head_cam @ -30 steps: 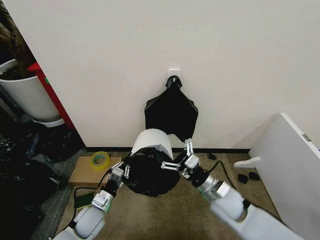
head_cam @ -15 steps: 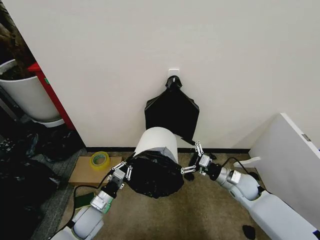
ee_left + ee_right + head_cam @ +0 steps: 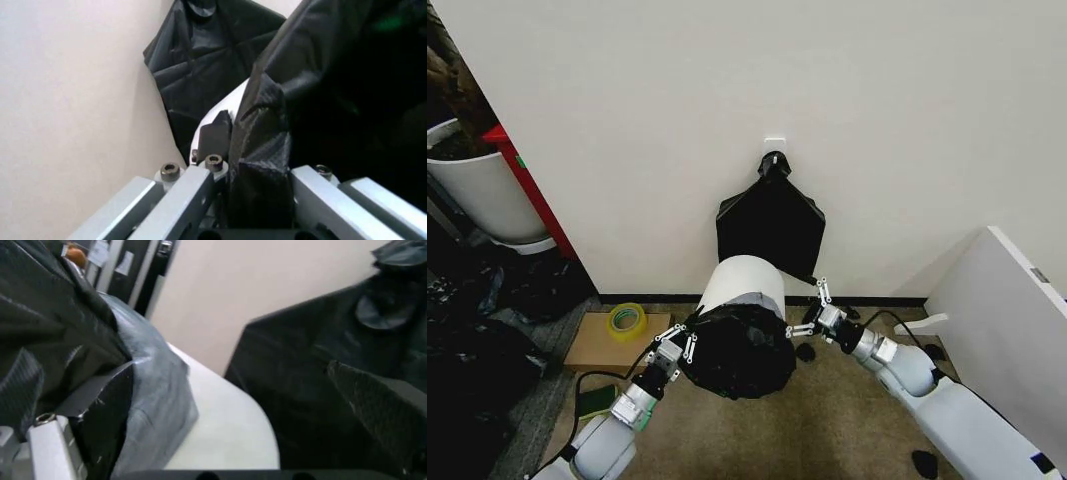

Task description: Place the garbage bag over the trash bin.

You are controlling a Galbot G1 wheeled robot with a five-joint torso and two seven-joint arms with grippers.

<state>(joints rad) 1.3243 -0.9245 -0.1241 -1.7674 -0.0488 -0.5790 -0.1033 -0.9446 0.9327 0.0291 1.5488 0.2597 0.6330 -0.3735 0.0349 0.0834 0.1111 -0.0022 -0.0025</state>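
Observation:
The trash bin (image 3: 743, 279) is white and lies tipped, its base toward the wall and its mouth toward me. The glossy black garbage bag (image 3: 739, 352) covers that mouth and is stretched a short way down the bin's side (image 3: 157, 390). My left gripper (image 3: 680, 345) is at the bag's left edge and is shut on a fold of the black plastic (image 3: 257, 150). My right gripper (image 3: 812, 318) sits open at the bag's right edge. Its fingers (image 3: 100, 410) spread wide on either side of the white bin wall (image 3: 227, 435).
A flat black fan-shaped bundle (image 3: 770, 225) hangs from a wall hook just behind the bin. A yellow tape roll (image 3: 626, 321) lies on a cardboard box (image 3: 592, 350) at left. A tall white tub (image 3: 482, 190) stands far left, a white panel (image 3: 1017, 330) at right.
My right arm has swung out to the right, and its gripper now comes at the bag's edge from the side. The bag has spread farther over the bin mouth. My left gripper keeps its hold.

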